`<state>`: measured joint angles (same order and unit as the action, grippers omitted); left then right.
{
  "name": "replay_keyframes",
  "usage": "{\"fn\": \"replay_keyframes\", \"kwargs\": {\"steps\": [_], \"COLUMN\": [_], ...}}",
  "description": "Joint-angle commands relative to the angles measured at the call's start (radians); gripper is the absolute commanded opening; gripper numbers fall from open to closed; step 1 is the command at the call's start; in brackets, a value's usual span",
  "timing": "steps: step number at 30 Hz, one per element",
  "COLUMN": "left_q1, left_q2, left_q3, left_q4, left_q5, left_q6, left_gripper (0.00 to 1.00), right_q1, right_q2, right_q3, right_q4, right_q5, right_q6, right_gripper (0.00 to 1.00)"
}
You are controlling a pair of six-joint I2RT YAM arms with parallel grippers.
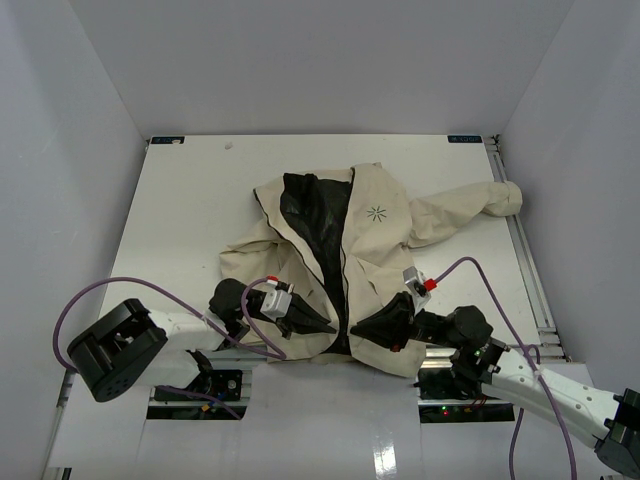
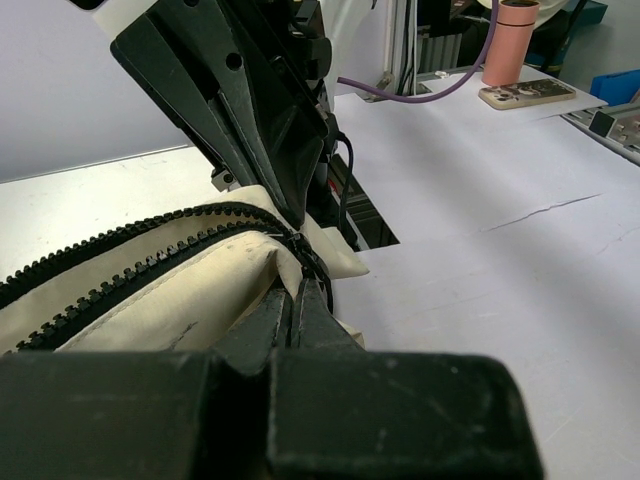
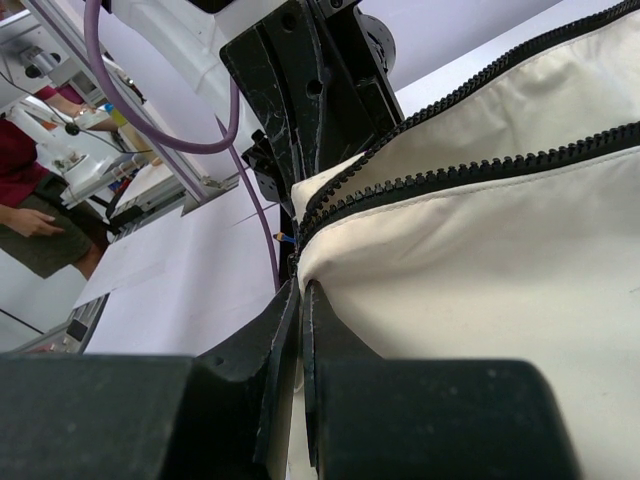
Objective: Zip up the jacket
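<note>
The cream-beige jacket point(image 1: 375, 250) lies spread on the white table, its front open on the black lining point(image 1: 315, 220), with a small starburst logo point(image 1: 377, 212) on the chest. Both grippers meet at the bottom hem, tip to tip. My left gripper point(image 1: 328, 327) is shut on the hem's left front edge; in the left wrist view its tips point(image 2: 297, 288) pinch the fabric where the dark zipper teeth point(image 2: 120, 240) end. My right gripper point(image 1: 358, 327) is shut on the right front edge, and its tips point(image 3: 301, 288) clamp the cream cloth just below the zipper point(image 3: 480, 170).
One sleeve point(image 1: 470, 210) stretches toward the table's right rail point(image 1: 530, 270). Purple cables point(image 1: 110, 290) loop from both arms near the front edge. White walls close in the table on three sides. The arm bases point(image 1: 190, 385) sit at the near edge.
</note>
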<state>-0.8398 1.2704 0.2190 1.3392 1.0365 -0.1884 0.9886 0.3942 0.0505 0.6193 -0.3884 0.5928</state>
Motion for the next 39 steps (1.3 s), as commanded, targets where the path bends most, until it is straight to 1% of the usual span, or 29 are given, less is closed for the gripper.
{"fn": "replay_keyframes", "kwargs": {"steps": [1, 9, 18, 25, 27, 31, 37, 39], "left_q1": [0.002, 0.002, 0.002, 0.002, 0.002, 0.002, 0.002, 0.002], "left_q2": [-0.004, 0.012, 0.059, 0.065, 0.058, 0.030, 0.012, -0.001], "left_q3": [-0.013, -0.012, 0.000, -0.003, 0.000, 0.015, 0.014, 0.018], "left_q4": [0.209, 0.234, 0.286, 0.275, 0.255, 0.154, 0.101, 0.056], "left_q5": [0.034, 0.037, 0.088, 0.107, 0.112, 0.105, 0.078, 0.057], "left_q6": [0.013, 0.005, -0.028, -0.031, -0.033, 0.001, 0.019, 0.034], "left_gripper": [0.00, 0.00, 0.00, 0.00, 0.00, 0.00, 0.00, 0.00], "right_q1": [0.001, 0.000, 0.001, 0.001, 0.002, 0.002, 0.001, 0.001], "right_q2": [-0.018, -0.018, 0.026, 0.032, 0.031, 0.022, 0.007, -0.007], "right_q3": [0.026, 0.039, 0.059, 0.086, 0.095, 0.103, 0.120, 0.122], "right_q4": [0.056, 0.060, 0.068, 0.036, 0.013, -0.008, -0.024, -0.034], "right_q5": [-0.009, -0.016, 0.033, 0.066, 0.075, 0.085, 0.078, 0.086], "right_q6": [0.019, 0.035, 0.051, 0.033, 0.023, 0.020, 0.038, 0.038], "right_gripper": [0.08, 0.08, 0.08, 0.08, 0.08, 0.08, 0.08, 0.08]}}
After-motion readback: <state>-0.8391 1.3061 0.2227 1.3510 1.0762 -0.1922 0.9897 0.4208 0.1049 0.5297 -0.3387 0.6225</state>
